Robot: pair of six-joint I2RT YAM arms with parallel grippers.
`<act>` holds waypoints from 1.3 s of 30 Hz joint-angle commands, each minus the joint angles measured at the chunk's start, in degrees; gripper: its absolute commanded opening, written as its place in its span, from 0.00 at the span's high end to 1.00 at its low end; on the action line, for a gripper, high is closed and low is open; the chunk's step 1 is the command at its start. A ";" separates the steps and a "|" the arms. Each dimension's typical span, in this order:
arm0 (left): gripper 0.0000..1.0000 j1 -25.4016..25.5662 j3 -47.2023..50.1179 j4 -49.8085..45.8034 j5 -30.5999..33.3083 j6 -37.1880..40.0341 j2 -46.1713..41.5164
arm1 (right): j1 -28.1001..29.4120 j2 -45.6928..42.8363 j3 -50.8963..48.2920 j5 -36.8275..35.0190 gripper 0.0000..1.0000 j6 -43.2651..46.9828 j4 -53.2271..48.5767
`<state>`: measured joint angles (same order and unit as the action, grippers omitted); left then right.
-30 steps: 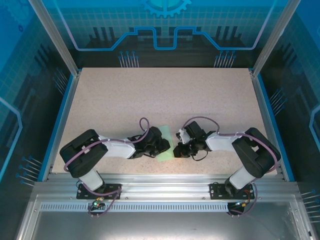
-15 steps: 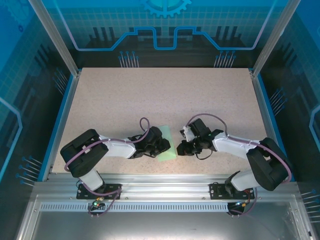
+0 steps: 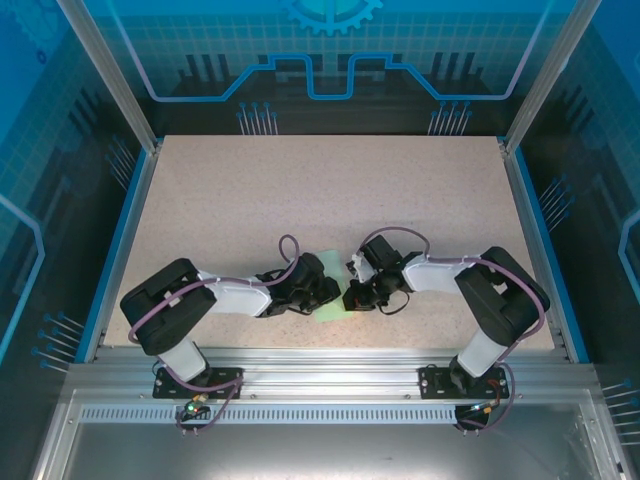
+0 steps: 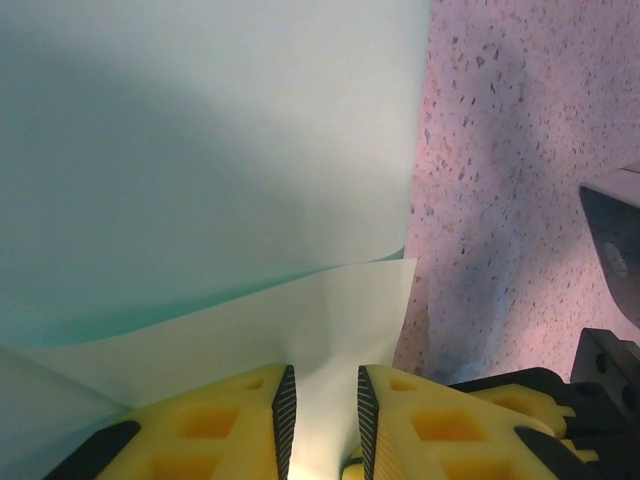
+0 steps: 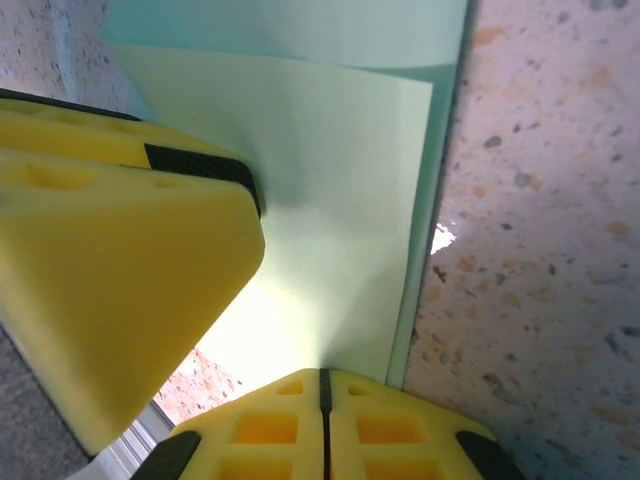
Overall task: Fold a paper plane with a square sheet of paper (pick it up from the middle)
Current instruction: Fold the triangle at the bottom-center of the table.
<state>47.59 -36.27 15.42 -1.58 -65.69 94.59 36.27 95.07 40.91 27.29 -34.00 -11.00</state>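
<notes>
Sheet of paper [image 3: 332,268] sits on the table [image 3: 330,190] at the near middle, just ahead of the arm bases, with both arms converged on it. It's pale mint green and partly folded: left wrist view shows a lighter flap lying over a larger curved layer [image 4: 200,150], with the right edge running straight along the speckled table [image 4: 500,200]. Left end effector [image 3: 325,293] is on the paper's left side. Its yellow fingers [image 4: 285,410] are a narrow gap apart with the flap running between them [image 4: 322,385], so not clamped as far as I can tell. Right end effector [image 3: 352,298] comes in from the right, touching the paper's right edge. Right wrist view has its two yellow fingers pressed together at a seam [image 5: 322,378], and the paper [image 5: 330,200] tapers straight into that seam, so it's clamped on the sheet. The two end effectors are just beside each other, with the paper between them. Bare table [image 5: 540,200] to the right of the paper edge.
</notes>
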 commanded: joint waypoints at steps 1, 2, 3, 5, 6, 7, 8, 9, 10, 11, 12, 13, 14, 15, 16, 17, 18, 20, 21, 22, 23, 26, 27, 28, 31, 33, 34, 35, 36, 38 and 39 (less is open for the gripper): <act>0.72 -0.21 1.50 -5.19 4.34 0.70 -1.39 | 0.38 2.97 -2.05 -3.74 0.95 0.95 -1.94; 0.71 -0.32 1.72 -5.47 4.89 0.83 -1.89 | 0.42 3.01 -2.54 -3.65 0.95 0.93 -1.57; 0.71 -0.60 1.73 -5.89 5.31 1.03 -2.18 | 0.38 3.01 -2.92 -3.50 0.95 1.00 -1.40; 0.71 -1.35 1.73 -6.51 5.71 1.56 -2.28 | 0.36 3.02 -3.26 -3.32 0.95 1.19 -1.30; 0.71 -1.87 1.80 -6.59 6.01 1.65 -2.30 | 0.38 2.94 -3.37 -3.26 0.95 1.21 -1.21; 0.71 -2.33 1.97 -6.54 6.33 1.67 -2.23 | 0.38 2.93 -3.45 -3.25 0.95 1.26 -1.21; 0.71 -2.86 2.16 -6.46 6.53 1.64 -2.08 | 0.37 2.86 -3.46 -3.12 0.95 1.30 -1.21; 0.71 -3.38 2.33 -6.38 6.58 1.75 -1.99 | 0.38 2.75 -3.46 -2.95 0.95 1.35 -1.21; 0.71 -3.90 2.53 -6.46 6.76 1.72 -1.91 | 0.40 2.68 -3.49 -2.79 0.95 1.39 -1.13; 0.71 -4.32 2.92 -6.46 7.00 1.71 -1.86 | 0.37 2.59 -3.46 -2.55 0.95 1.39 -1.12; 0.71 -4.76 3.21 -6.35 7.26 1.60 -1.86 | 0.35 2.42 -3.46 -2.53 0.95 1.39 -1.08; 0.71 -5.25 3.58 -6.31 7.46 1.37 -1.86 | 0.38 2.21 -3.44 -2.39 0.95 1.39 -1.10; 0.71 -5.68 4.03 -6.36 7.64 1.38 -1.95 | 0.39 2.01 -3.46 -2.26 0.95 1.39 -1.04; 0.71 -6.06 4.33 -6.46 7.90 1.29 -2.16 | 0.38 1.96 -3.47 -2.16 0.95 1.30 -1.06; 0.71 -6.50 4.81 -6.46 8.01 1.19 -2.42 | 0.42 1.83 -3.54 -1.92 0.95 1.34 -0.90; 0.71 -6.89 5.19 -6.50 8.19 1.32 -2.79 | 0.39 1.83 -3.55 -1.57 0.95 1.39 -0.70; 0.71 -7.22 5.41 -6.84 8.41 1.37 -3.04 | 0.38 1.89 -3.55 -1.32 0.95 1.39 -0.55; 0.71 -8.20 5.92 -7.96 8.79 1.66 -4.03 | 0.38 1.96 -3.68 -1.08 0.95 1.21 -0.27; 0.71 -8.80 6.11 -8.37 8.98 1.90 -4.57 | 0.42 2.09 -3.73 -0.86 0.95 1.22 -0.09; 0.70 -9.43 6.36 -9.27 9.22 2.06 -5.20 | 0.47 2.14 -3.72 -0.61 0.95 1.13 0.17; 0.70 -10.13 6.69 -9.78 9.32 2.43 -5.90 | 0.47 2.29 -3.73 -0.25 0.95 1.00 0.40; 0.70 -12.38 7.09 -11.47 8.83 3.58 -8.49 | 0.64 2.40 -3.73 0.03 0.94 0.82 0.88; 0.70 -12.71 6.96 -12.19 8.65 4.12 -9.63 | 0.77 2.40 -3.68 0.09 0.94 0.78 0.90; 0.69 -12.84 6.70 -13.36 8.64 4.85 -11.25 | 0.73 2.40 -3.57 0.22 0.94 0.65 0.98; 0.67 -12.79 5.99 -15.41 7.44 6.08 -15.91 | 0.82 2.46 -3.25 0.31 0.94 0.52 1.18; 0.66 -12.44 6.02 -15.38 5.98 6.29 -18.80 | 0.91 2.54 -3.05 0.31 0.94 0.30 1.42; 0.65 -12.01 6.04 -15.23 5.41 6.47 -20.08 | 0.90 2.53 -2.88 0.34 0.94 0.17 1.56; 0.64 -11.42 5.74 -14.92 4.74 6.69 -20.89 | 0.91 2.50 -2.77 0.39 0.94 0.01 1.58; 0.63 -10.86 5.34 -14.66 4.06 6.96 -21.08 | 0.88 2.49 -2.64 0.42 0.93 -0.12 1.68; 0.63 -9.35 3.74 -13.21 1.97 7.86 -19.96 | 0.98 2.27 -2.42 0.65 0.93 -0.16 1.78; 0.63 -8.76 2.97 -12.54 0.90 8.22 -18.85 | 0.99 2.20 -2.25 0.73 0.93 -0.11 1.75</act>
<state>37.15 -31.14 2.85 2.87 -59.94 74.35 36.34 95.29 39.33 29.08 -33.67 -6.13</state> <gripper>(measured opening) 0.371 0.072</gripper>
